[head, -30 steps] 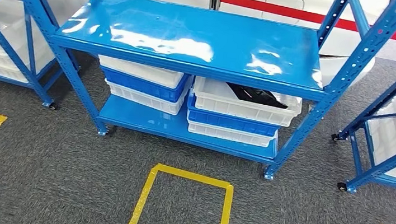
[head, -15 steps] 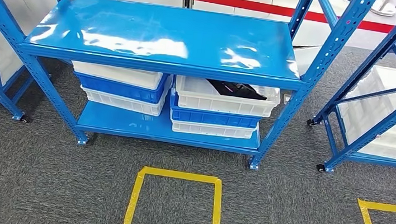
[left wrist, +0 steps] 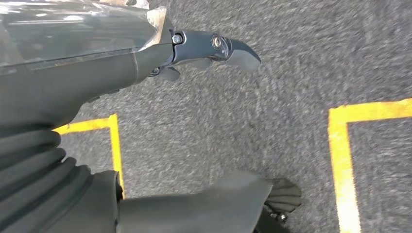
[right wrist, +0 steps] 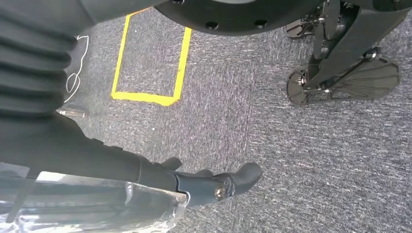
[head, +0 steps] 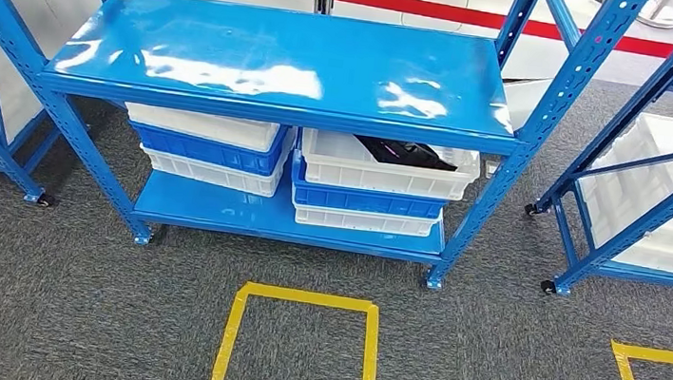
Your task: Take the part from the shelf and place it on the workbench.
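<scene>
The head view looks down on a blue metal shelf [head: 281,59] standing on grey carpet [head: 485,360], its glossy upper board bare and its lower board carrying two stacks of white and blue crates. The dark part [head: 404,151] lies in the top white crate [head: 388,169] of the right-hand stack, toward that crate's back edge, partly hidden under the front edge of the upper board. A square of yellow floor tape [head: 297,338] lies on the carpet in front of the shelf, and more blue racks with white bins stand to either side. The wrist views look down at the carpet and tape lines instead. The left hand [left wrist: 214,111] hangs over the carpet, thumb and fingers apart with nothing between them. The right hand [right wrist: 214,184] hangs likewise, fingers extended and spread, holding nothing. Both hands hang low over the floor, well apart from the part in its crate on the shelf.
</scene>
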You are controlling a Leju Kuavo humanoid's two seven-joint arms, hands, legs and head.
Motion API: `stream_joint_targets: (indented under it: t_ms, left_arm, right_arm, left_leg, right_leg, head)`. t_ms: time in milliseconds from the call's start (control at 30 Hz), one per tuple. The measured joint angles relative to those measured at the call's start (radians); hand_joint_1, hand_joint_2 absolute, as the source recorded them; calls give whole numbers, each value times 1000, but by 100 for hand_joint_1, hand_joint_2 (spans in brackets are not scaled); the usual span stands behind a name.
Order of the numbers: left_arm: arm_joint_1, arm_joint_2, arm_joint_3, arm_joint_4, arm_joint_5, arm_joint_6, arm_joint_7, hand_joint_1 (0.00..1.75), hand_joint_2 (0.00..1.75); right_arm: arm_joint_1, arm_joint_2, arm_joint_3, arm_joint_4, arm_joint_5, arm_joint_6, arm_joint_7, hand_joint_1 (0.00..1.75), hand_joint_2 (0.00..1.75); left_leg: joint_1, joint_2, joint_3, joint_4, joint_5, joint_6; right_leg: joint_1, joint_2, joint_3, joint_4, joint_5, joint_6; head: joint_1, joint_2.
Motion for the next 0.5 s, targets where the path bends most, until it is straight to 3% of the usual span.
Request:
stream_joint_targets:
  t_ms: [33,100,167,233,500]
  left_arm:
    - [5,3,-21,-5,25,-7,10,0,175]
    - [17,8,-63,-14,77,-22,31,0,87]
    - [30,14,-106,-25,128,-36,52,0,0]
    - [42,19,-148,-35,178,-50,71,0,0]
    - [86,42,-311,-74,365,-103,147,0,0]
  right_arm:
    - [4,-2,5,-5,-10,5,0,0,175]
    - [13,-5,17,-16,-31,14,0,0,175]
    - [23,-9,29,-27,-52,23,0,0,87]
    - [33,-12,40,-38,-73,32,0,0,0]
    - [68,-24,88,-80,-150,64,0,0,0]
  left_leg:
    - [1,0,0,0,0,0]
    - [2,0,0,0,0,-1]
    - [3,0,0,0,0,-1]
    - [4,0,0,0,0,-1]
    - [5,0,0,0,-1,-1]
  right_leg:
    - [0,0,0,0,0,0]
    - [1,0,0,0,0,0]
    - [1,0,0,0,0,0]
    - [3,-1,0,0,0,0]
    - [4,-1,0,0,0,-1]
  head:
    - [0,0]
    - [0,0]
    - [0,0]
    - [0,0]
    - [0,0]
